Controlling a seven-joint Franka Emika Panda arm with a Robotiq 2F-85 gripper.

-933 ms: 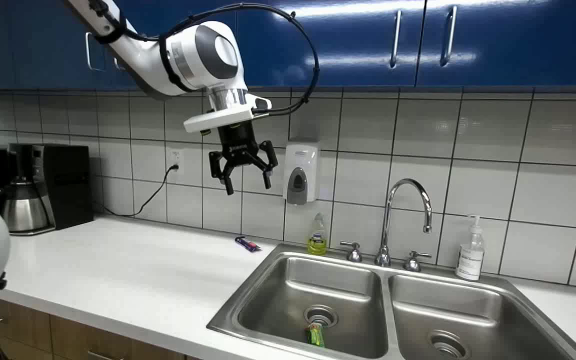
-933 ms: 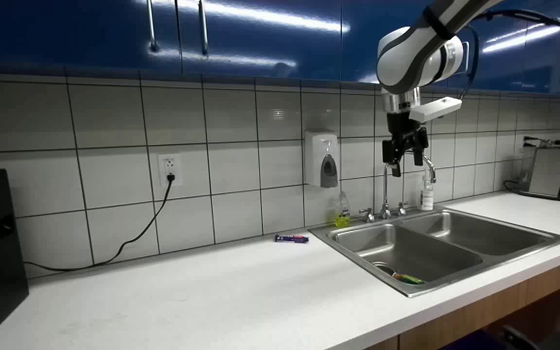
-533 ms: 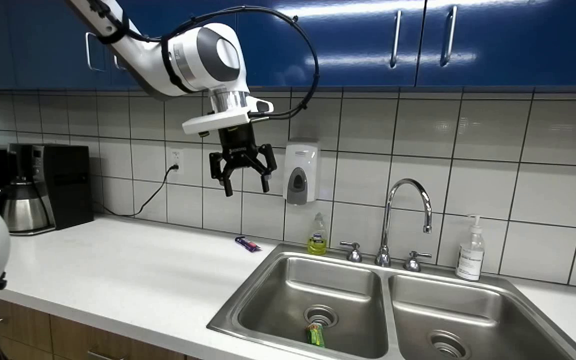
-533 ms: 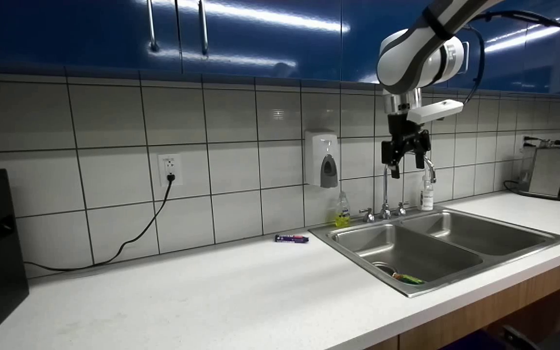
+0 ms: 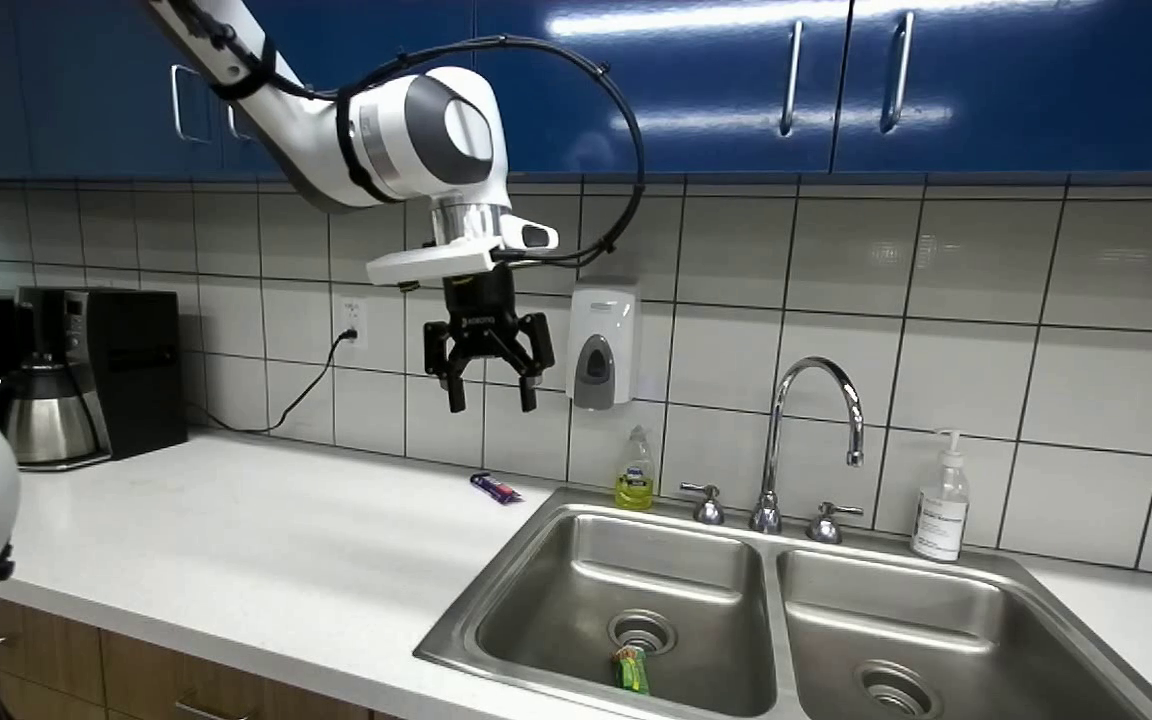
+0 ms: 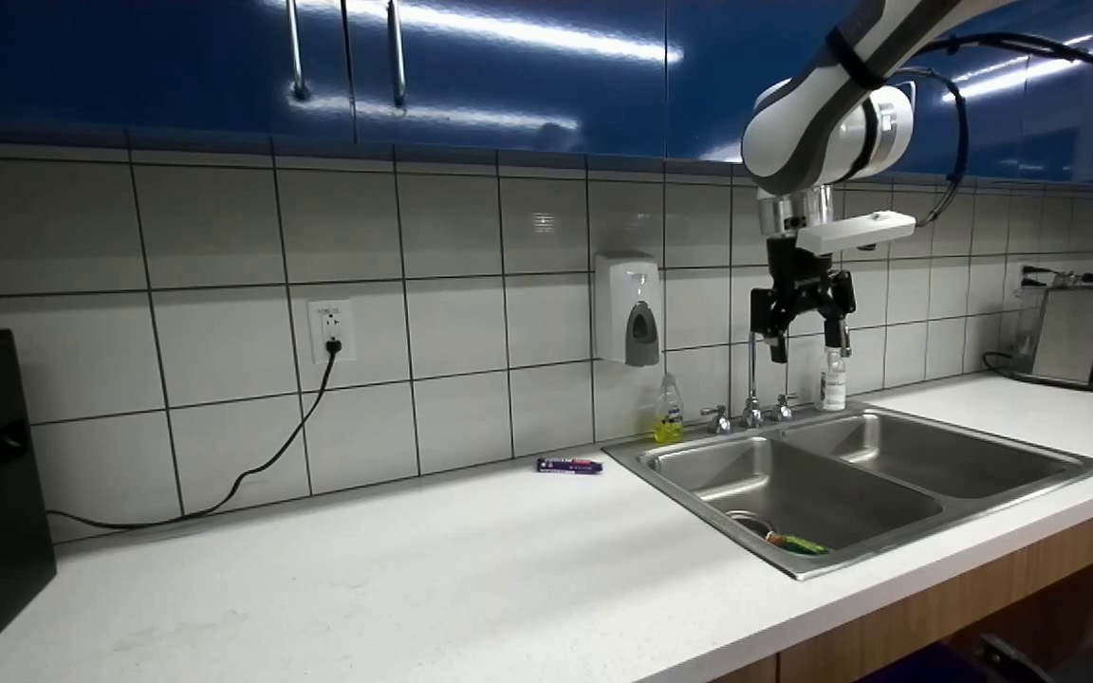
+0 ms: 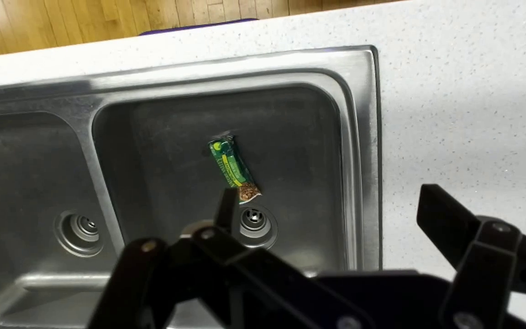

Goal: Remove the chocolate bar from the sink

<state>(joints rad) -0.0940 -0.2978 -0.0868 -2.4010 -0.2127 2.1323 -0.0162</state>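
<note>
The chocolate bar, a small green packet with a brown end, (image 5: 631,671) (image 6: 798,544) lies on the floor of the sink basin beside its drain. In the wrist view the bar (image 7: 232,164) lies by the left fingertip in the picture, with a gap of height below the gripper. The steel double-basin sink (image 5: 526,640) also shows in an exterior view (image 6: 841,503) and in the wrist view (image 7: 290,137). My black gripper (image 5: 492,402) (image 6: 807,351) (image 7: 329,201) is open with nothing between its fingers. It hangs high above the counter and sink level.
A chrome faucet (image 5: 774,440) rises behind the sink. A yellow soap bottle (image 5: 635,475), a pump bottle (image 5: 941,505) and a wall dispenser (image 5: 602,345) stand near the back wall. A thin purple packet (image 5: 495,488) lies on the counter (image 5: 266,540). Blue cabinets (image 5: 656,100) hang above.
My arm and gripper have moved down, and slightly right in an exterior view. The fingers stay apart. The chocolate bar has not moved.
</note>
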